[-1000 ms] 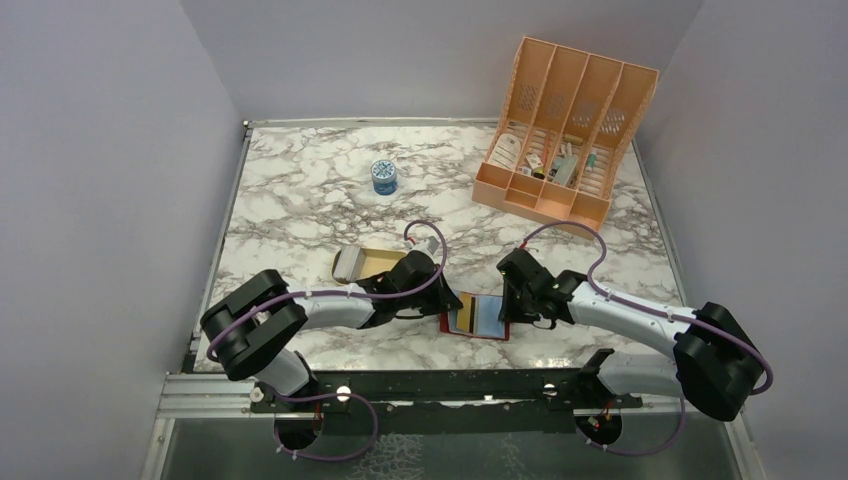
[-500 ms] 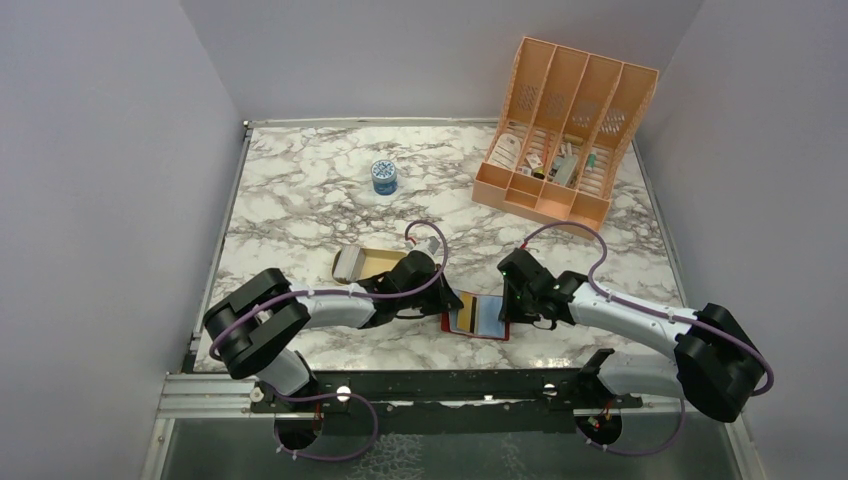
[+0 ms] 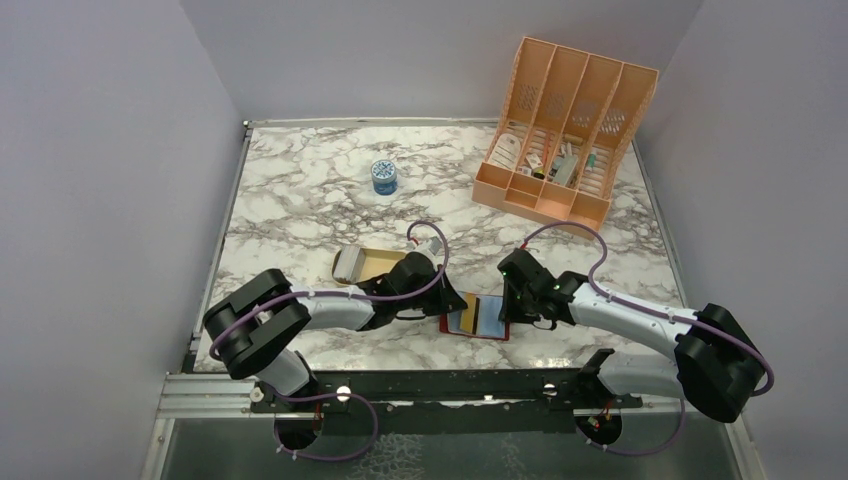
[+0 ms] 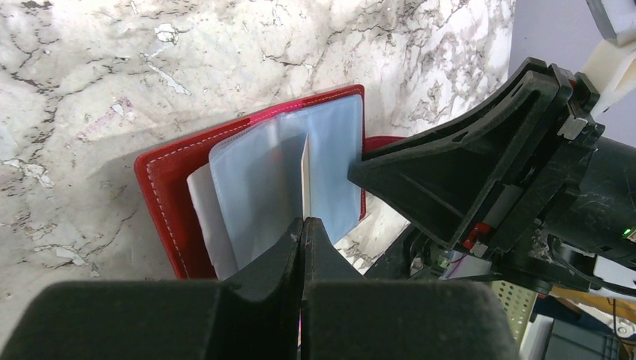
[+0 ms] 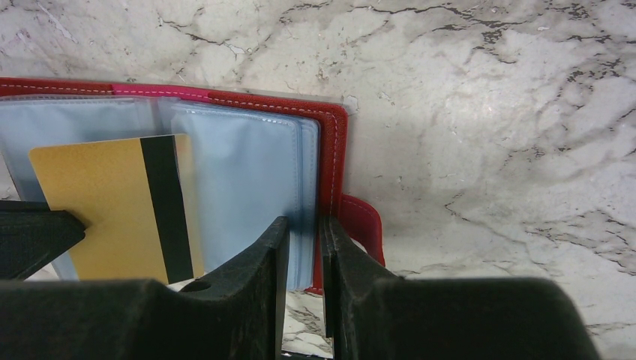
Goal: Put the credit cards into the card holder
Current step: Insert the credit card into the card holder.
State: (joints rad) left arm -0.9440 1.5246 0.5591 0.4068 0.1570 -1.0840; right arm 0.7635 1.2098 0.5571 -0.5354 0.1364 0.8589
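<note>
left gripper [image 4: 303, 225] pinches a thin gold card [image 5: 112, 202], right gripper [image 5: 303, 225] holds down the stitched red card holder [image 5: 247, 165].

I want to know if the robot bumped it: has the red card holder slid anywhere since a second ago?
No. The card holder lies just as far right of the tan tray as before; no shift shows.

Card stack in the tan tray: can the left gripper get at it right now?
Probably not yet. The left gripper is shut on a gold card at the card holder; the card stack lies uncovered close by its wrist.
</note>
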